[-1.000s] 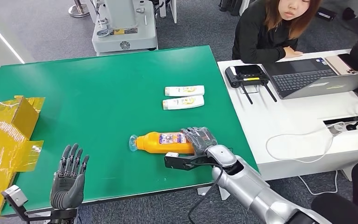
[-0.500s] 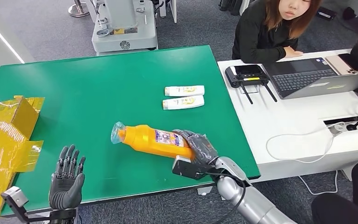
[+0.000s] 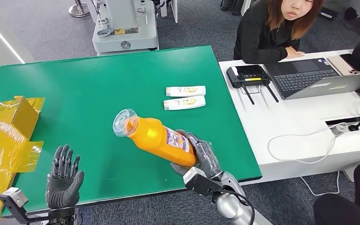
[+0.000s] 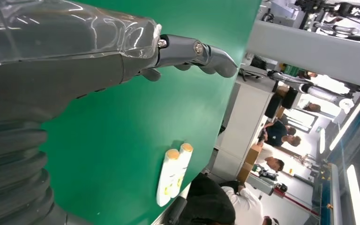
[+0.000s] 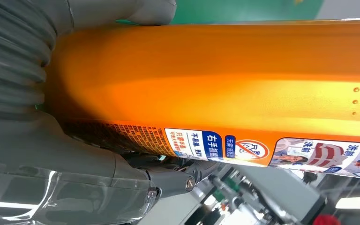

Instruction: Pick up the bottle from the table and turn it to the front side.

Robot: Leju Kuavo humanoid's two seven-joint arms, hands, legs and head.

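Beyond the right robot hand [image 3: 200, 158], which grasps only its base, the tilted orange bottle [image 3: 157, 137] could lever loose and drop onto the worktop [image 3: 98, 89].

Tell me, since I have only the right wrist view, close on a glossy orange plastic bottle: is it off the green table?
Observer: Yes. In the head view the right hand holds the orange plastic bottle by its base end, tilted above the green table.
Operator: Where does the cap point?
Observer: The clear cap points up and toward the robot's left.
Operator: And the other hand?
Observer: The left hand holds nothing, fingers apart, at the table's near edge.
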